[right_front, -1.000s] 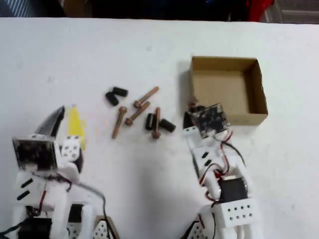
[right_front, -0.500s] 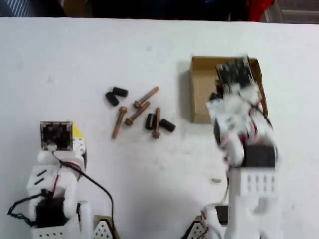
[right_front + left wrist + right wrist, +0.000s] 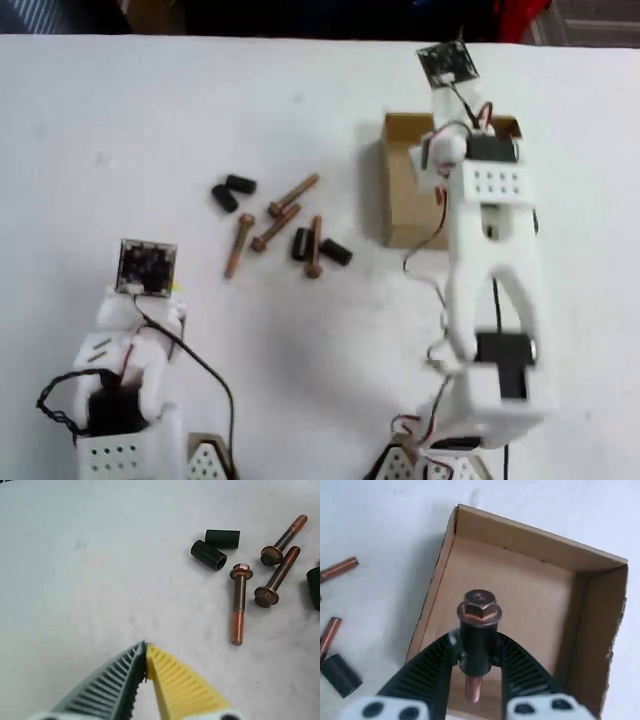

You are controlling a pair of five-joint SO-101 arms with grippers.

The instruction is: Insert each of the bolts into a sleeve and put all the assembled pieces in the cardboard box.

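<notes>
My right gripper [image 3: 479,647] is shut on an assembled piece [image 3: 478,630], a copper bolt standing in a black sleeve, held over the floor of the cardboard box [image 3: 530,585]. In the high view the right arm [image 3: 485,200] stretches over the box [image 3: 398,190]. Several loose copper bolts [image 3: 275,228] and black sleeves [image 3: 232,192] lie together on the white table, left of the box. My left gripper [image 3: 145,654] is shut and empty, its grey and yellow tips touching, short of the nearest bolt [image 3: 239,602] and two sleeves [image 3: 215,547].
The left arm [image 3: 135,310] stands at the table's front left. The white table [image 3: 150,120] runs wide behind and left of the parts. More bolt ends [image 3: 335,570] and a sleeve [image 3: 340,675] lie just outside the box's wall.
The right arm has swung from in front of the box to over it, carrying the piece. The left gripper has gone from open to shut, and its arm shifted slightly right.
</notes>
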